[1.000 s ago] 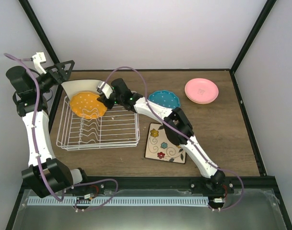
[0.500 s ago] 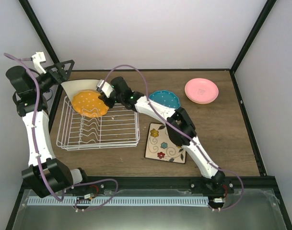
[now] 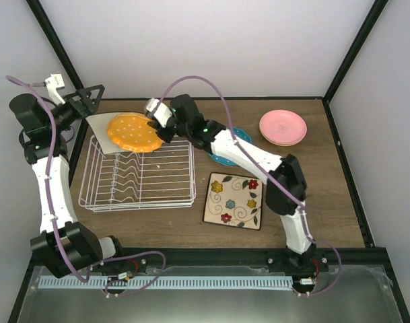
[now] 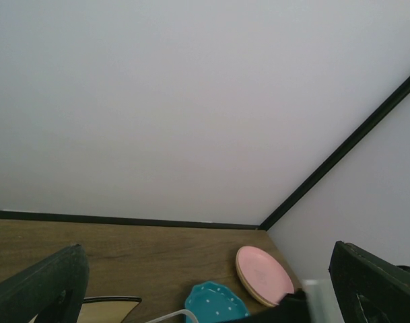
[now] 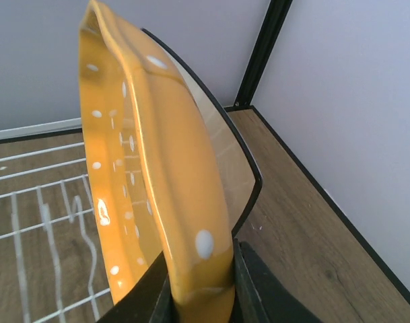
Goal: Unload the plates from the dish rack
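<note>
My right gripper [image 3: 157,125] is shut on the rim of the scalloped bright-orange dotted plate [image 3: 133,132] and holds it in the air over the back of the white wire dish rack [image 3: 137,180]. In the right wrist view the plate [image 5: 151,182] stands on edge between the fingers [image 5: 258,289]. A square cream plate with a dark rim [image 3: 99,122] shows behind it, also in the right wrist view [image 5: 240,168]. My left gripper [image 3: 90,98] is open and empty, raised at the back left corner.
A flowered square plate [image 3: 233,200] lies right of the rack. A teal plate [image 3: 226,156] lies partly under my right arm. A pink plate [image 3: 283,126] sits stacked on a pale-orange one at the back right; the left wrist view shows the pink [image 4: 262,274] and the teal [image 4: 215,304].
My right gripper has lifted the orange plate up out of the rack's prongs and toward the back, tipping it flatter. The left arm has not moved.
</note>
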You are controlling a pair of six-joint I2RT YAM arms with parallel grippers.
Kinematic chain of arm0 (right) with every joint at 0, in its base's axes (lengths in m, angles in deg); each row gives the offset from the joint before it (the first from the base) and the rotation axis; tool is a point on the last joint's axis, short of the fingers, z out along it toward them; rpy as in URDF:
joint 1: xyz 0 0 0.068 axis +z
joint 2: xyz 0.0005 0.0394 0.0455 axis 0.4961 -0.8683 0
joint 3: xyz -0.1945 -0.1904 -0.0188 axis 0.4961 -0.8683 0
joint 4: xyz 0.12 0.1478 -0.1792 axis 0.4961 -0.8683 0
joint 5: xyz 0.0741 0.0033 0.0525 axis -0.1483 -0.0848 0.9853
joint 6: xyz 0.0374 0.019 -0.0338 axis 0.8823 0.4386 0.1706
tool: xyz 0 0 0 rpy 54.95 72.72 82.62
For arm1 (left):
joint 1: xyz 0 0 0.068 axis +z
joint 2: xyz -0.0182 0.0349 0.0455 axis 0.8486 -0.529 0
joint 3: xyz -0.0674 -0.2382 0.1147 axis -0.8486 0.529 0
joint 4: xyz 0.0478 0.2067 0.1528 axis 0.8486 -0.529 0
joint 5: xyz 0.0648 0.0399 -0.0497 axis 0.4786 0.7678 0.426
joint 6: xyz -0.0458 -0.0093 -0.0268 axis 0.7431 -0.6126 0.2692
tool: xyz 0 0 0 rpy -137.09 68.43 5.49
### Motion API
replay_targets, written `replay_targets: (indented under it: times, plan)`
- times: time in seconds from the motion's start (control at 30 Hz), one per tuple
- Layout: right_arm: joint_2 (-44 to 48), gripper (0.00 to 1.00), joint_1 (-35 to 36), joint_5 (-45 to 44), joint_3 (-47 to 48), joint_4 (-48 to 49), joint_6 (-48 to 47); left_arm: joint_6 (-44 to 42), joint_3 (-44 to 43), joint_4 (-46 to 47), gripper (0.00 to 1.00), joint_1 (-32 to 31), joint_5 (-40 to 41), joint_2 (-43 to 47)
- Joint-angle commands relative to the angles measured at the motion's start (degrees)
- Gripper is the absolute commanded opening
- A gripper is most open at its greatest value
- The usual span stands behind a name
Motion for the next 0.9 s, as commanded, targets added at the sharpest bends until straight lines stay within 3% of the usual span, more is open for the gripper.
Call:
replay_targets:
  times: [0.0, 0.2, 0.37, 0.63, 0.73, 0.87]
  plan:
    - [12.2, 0.01, 0.1, 2.8, -4.7, 6.5, 2.3, 1.0, 0.8, 2.5, 1.00, -0.2, 0.0, 0.2]
    - [22.8, 0.01, -3.4, 0.0, -12.5, 4.2, 7.1, 1.8, 0.9, 3.2, 1.00, -0.2, 0.3, -0.3]
    - [30.4, 0.01, -14.7, 0.9, -17.6, 4.0, 19.9, 2.4, 1.0, 3.9, 1.00, -0.2, 0.1, -0.6]
    - [28.6, 0.01, -39.1, 18.2, -20.9, -6.4, 39.5, 3.1, 0.6, 4.5, 1.00, -0.3, -0.3, -1.1]
    - [25.8, 0.01, -43.3, 26.8, -24.1, -8.0, 43.2, 2.8, 0.7, 4.2, 1.00, -0.3, -0.5, -0.9]
    - [23.7, 0.01, -44.6, 31.1, -28.7, -8.0, 44.1, 2.6, 0.8, 3.7, 1.00, -0.3, -0.6, -0.5]
